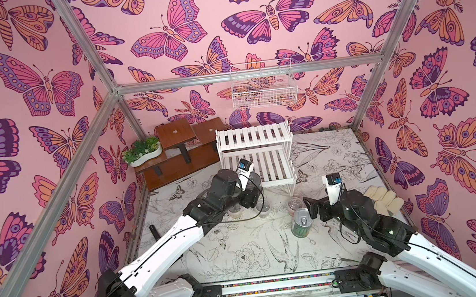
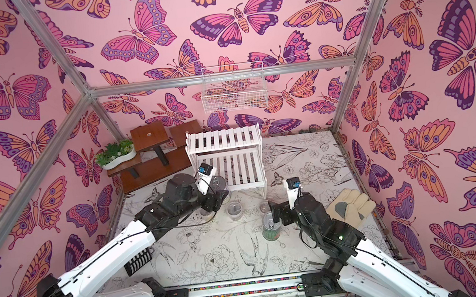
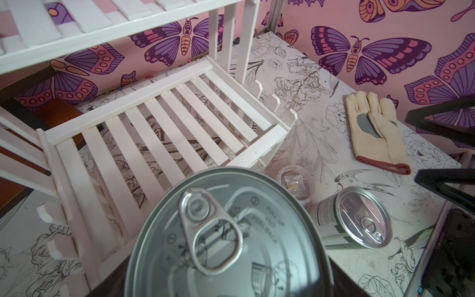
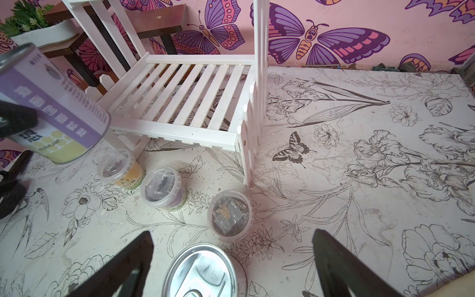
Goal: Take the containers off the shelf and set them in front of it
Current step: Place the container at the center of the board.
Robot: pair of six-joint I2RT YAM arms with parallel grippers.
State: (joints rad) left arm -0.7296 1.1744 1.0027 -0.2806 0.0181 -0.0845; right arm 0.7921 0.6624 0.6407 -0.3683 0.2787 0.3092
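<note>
Already all five containers are off the shelf (image 1: 252, 137), a white rack of flat wooden slats on thin legs with two tiers, the lower one jutting forward.

The left gripper (image 2: 221, 190) is clamped on the white can (image 4: 59, 102), a smooth cylinder with a purple band, a pale green base and a silver lid with a ring pull-tab. It hangs tilted just in front of the lower tier's left end.

The melon can (image 1: 301, 224), of the same shape and with the same kind of lid, stands upright on the table (image 1: 241, 245), well forward of the shelf's right legs. The right gripper (image 4: 232, 232) hovers over it with its two black fingers spread wide, holding nothing.

Three round cups of clear plastic with clear lids sit in a loose row on the floral-printed table between the shelf's front and the melon can: a yellow cup (image 4: 119, 168), a dark cup (image 4: 163, 187) and a third cup (image 4: 230, 216), whose colour cannot be told.

One cream glove (image 1: 384, 200) with a grey patch and red cuff lies flat to the right.
</note>
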